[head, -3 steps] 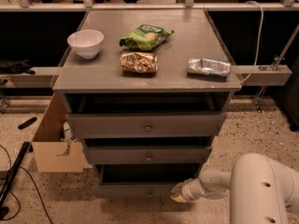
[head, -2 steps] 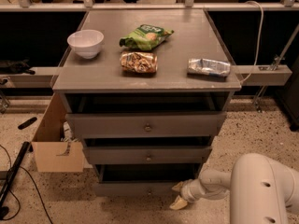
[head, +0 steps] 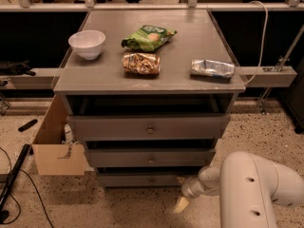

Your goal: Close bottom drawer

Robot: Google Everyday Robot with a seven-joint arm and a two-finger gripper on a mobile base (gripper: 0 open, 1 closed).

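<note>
Gripper (head: 182, 203) sat low by bottom drawer (head: 137, 180) front, likely placed for push; grip state: open.

The grey surface (head: 187, 39) carries four things. A white bowl (head: 87, 42) stands at its far left. A green snack bag (head: 148, 36) lies far and near the middle. Just nearer than it lies a brown crinkled packet (head: 141, 63), close but apart. A silvery packet (head: 212, 68) lies at the right edge, well apart from the others. The claw (head: 182, 204) hangs low over the speckled floor (head: 123, 208), off the surface, near right.
</note>
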